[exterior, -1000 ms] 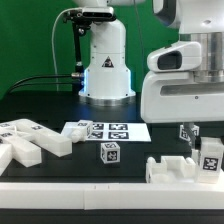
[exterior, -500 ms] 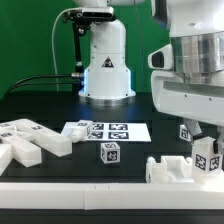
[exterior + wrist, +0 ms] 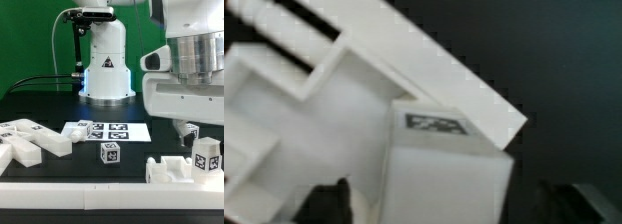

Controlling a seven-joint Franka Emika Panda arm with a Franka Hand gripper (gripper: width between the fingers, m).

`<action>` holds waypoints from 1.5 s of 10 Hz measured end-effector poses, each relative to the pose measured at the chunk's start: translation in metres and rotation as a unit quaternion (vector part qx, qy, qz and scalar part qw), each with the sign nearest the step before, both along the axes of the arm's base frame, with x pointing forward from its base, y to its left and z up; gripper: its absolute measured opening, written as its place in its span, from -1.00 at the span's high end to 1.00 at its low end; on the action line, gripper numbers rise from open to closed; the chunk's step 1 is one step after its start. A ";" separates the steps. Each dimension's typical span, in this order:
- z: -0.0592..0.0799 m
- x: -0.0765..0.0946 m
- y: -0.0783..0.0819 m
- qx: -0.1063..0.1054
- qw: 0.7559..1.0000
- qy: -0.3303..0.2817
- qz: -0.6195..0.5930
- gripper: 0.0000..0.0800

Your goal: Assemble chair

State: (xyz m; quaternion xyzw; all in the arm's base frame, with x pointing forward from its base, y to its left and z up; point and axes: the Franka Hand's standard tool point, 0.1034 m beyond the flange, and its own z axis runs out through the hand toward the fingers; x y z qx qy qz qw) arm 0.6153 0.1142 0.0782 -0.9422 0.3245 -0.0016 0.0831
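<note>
Exterior and wrist views of the assembly scene. The black surface carries all the parts. The Panda arm rises from its white base at the rear centre, and its wrist housing hangs over the exterior view's right.

The chair, a part-built white blocky structure, stands at the exterior view's right near the front edge. An upright tagged post is at its far right end. In the wrist view the same post shows its square tag, with slanting white slabs beside it.

Loose white parts lie grouped at the exterior view's left, well apart from the chair. The marker board lies flat at centre, with the small tagged cube just in front of it.

The pincer is spread. One dark finger stands on each side of the post, with a gap showing between each finger and the post, and nothing is pinched.
</note>
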 end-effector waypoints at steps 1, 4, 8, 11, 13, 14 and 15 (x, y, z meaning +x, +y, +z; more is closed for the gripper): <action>-0.001 -0.004 0.003 -0.009 0.997 -0.001 0.078 -0.55; -0.001 -0.003 0.001 -0.014 0.986 -0.016 0.163 -0.62; -0.002 -0.005 0.003 -0.036 0.919 -0.045 0.389 -0.52; -0.002 -0.005 0.003 -0.034 0.937 -0.039 0.346 0.19; -0.002 -0.005 0.003 -0.028 0.964 -0.028 0.264 0.29; -0.002 -0.004 0.003 -0.026 0.976 -0.021 0.213 0.29; -0.002 -0.004 0.004 -0.024 0.993 -0.010 0.112 0.29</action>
